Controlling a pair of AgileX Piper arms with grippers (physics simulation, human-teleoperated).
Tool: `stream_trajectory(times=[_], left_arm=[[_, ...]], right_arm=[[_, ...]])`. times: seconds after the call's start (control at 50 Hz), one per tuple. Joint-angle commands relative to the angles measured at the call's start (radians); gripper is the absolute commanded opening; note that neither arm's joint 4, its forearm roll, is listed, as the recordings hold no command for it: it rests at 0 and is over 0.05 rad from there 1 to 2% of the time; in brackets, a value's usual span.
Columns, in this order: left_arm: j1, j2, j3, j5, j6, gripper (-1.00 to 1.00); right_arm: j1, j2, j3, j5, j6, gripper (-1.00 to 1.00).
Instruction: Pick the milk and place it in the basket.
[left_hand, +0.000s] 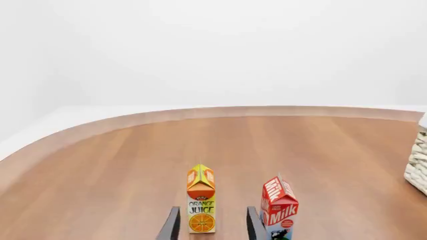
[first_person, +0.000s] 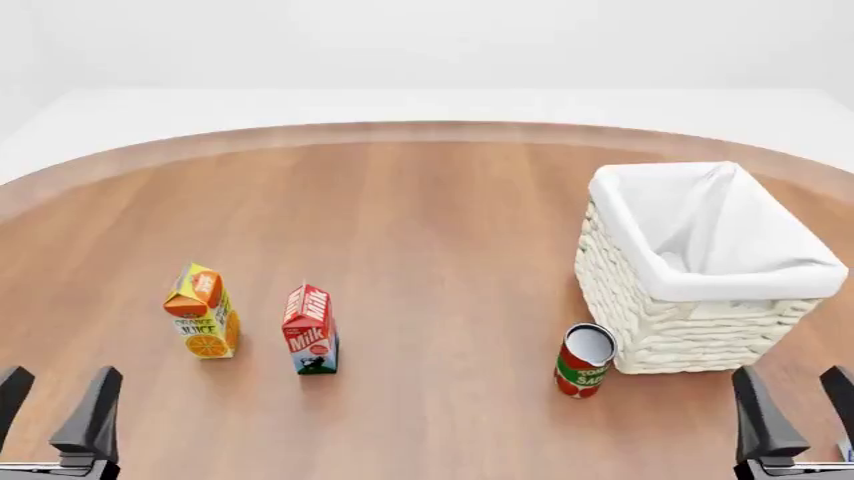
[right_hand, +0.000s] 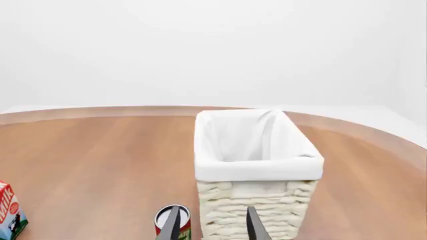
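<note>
The milk (first_person: 310, 330) stands upright on the desk (first_person: 427, 230), ahead of the left fingers (first_person: 91, 410) and off to their right, untouched. Both left and right fingers (first_person: 763, 412) are spread apart, holding nothing. The basket (first_person: 627, 290) sits just ahead of the right fingers.

Upright orange juice carton (first_person: 203, 313), tomato sauce can (first_person: 583, 361), wooden table (first_person: 427, 220)

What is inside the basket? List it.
Only white lining shows inside the basket; no objects visible. The near wall hides the floor's front part in both views.
</note>
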Motion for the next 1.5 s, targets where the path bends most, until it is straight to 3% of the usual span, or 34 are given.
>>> stream_trajectory(times=[0.02,0.54,0.76,1.16,1.5], left_arm=[[0.000,0.000,0.000,0.000,0.000,1.00],[0.000,0.000,0.000,0.000,0.000,1.00],[0.000,0.000,0.000,0.000,0.000,1.00],[0.000,0.000,0.000,0.000,0.000,1.00],[0.000,0.000,0.000,0.000,0.000,1.00]], right_arm=[[-0.007,0.004,-0.002,0.002,0.000,1.00],[-0.017,0.059,-0.037,0.002,-0.007,1.00],[0.041,0.039,-0.094,0.098,-0.013,1.00],[0.122,0.098,-0.351,0.317,0.013,1.00],[0.225,0.255,-0.519,0.373,0.039,1.00]])
